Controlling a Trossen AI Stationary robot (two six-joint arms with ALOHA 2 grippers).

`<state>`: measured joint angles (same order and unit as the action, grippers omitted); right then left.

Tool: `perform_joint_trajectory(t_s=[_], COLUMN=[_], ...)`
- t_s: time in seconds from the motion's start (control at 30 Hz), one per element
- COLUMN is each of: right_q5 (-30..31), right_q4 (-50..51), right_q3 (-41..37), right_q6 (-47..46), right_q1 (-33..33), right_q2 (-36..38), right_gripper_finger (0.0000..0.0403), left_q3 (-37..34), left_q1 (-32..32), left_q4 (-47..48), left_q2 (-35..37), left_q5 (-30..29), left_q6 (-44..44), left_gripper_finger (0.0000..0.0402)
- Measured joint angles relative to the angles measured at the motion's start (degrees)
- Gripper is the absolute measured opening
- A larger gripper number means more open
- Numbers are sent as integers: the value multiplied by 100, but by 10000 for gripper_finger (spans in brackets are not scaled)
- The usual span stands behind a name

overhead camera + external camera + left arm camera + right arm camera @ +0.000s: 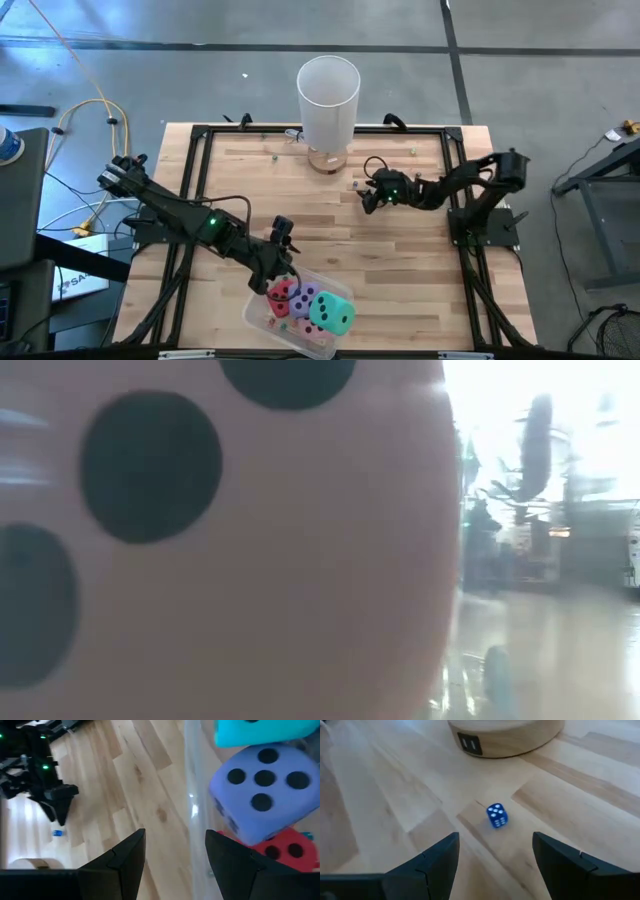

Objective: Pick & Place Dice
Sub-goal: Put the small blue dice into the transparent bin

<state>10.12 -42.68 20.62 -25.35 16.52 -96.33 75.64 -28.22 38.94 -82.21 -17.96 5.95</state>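
Four foam dice lie in a clear tub (pixel 262 318) at the table's near edge: red (pixel 282 295), purple (pixel 303 298), teal (pixel 332 313) and pink (pixel 300 327). The pink die (pixel 250 560) fills the low view. My left gripper (pixel 175 865) is open over the tub's far-left rim (pixel 191 810), one finger on each side of the wall, beside the purple die (pixel 260 790) and the red die (pixel 285 850). My right gripper (pixel 495 865) is open, low over the table at the far middle. A tiny blue die (pixel 496 815) rests on the wood just ahead of its fingers.
A tall white cylinder (pixel 328 95) stands on a round wooden base (pixel 505 740) at the far middle, just beyond the tiny blue die. A black frame (pixel 200 130) runs around the table's edges. Bare wood lies between the two arms.
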Motion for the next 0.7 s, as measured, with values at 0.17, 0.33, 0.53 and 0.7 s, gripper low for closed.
perform_joint_trajectory(t_s=[0.17,0.33,0.53,0.7], right_q5=[-242,-424,-746,-709], right_q4=[-104,-80,138,275], right_q3=[195,484,619,624], right_q6=[493,1079,1319,1362], right_q1=[224,323,459,465], right_q2=[-412,-646,-687,-684], right_gripper_finger=[242,243,241,206], left_q3=[0,-2,-2,-2], left_q1=[-177,-257,-15,290], left_q4=[2,-339,-639,-645], left_q2=[1,40,335,481], left_q5=[55,-114,-750,-765], left_q6=[-425,-689,-719,-819], left_gripper_finger=[197,197,197,197])
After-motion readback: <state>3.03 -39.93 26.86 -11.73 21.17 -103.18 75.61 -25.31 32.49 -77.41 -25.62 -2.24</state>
